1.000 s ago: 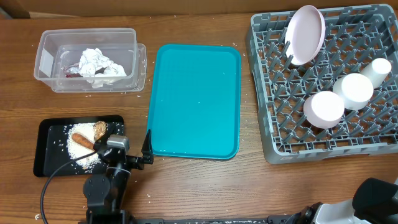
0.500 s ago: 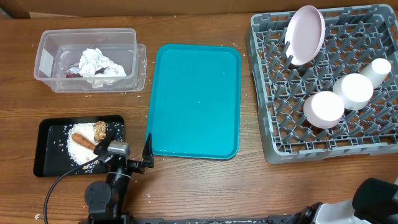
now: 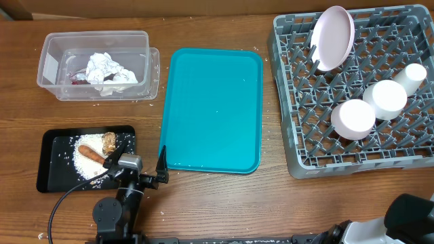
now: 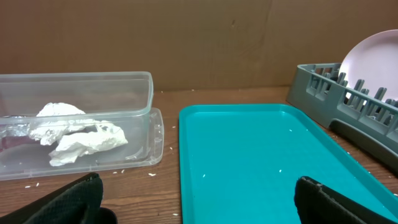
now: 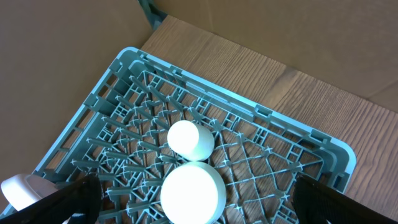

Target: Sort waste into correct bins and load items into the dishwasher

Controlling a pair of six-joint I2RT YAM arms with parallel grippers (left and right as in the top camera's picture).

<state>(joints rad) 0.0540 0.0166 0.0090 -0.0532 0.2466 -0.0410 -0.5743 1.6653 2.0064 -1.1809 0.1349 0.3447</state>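
Note:
The clear tub (image 3: 47, 64) at the back left holds a crumpled white napkin (image 3: 108, 69) and a red-and-white wrapper (image 3: 80, 80). It also shows in the left wrist view (image 4: 124, 99). The black tray (image 3: 51, 159) holds rice (image 3: 87, 161), an orange stick (image 3: 89, 152) and a brown chunk (image 3: 108, 141). The grey dish rack (image 3: 288, 102) holds the plate (image 3: 333, 37), two bowls (image 3: 356, 118) (image 3: 388, 97) and a cup (image 3: 414, 74). My left gripper (image 3: 135, 165) is open and empty, well above the table between the black tray and the teal tray. My right gripper (image 5: 200, 214) is open above the rack. The spoon is out of view.
The flat teal tray (image 3: 213, 108) lies in the middle, between the tub and the rack. Loose rice grains lie scattered on the wood near the tub. A cardboard wall stands behind the table. The right arm's base (image 3: 410, 210) sits at the front right corner.
My left gripper has barely moved, still open. Nothing else has moved.

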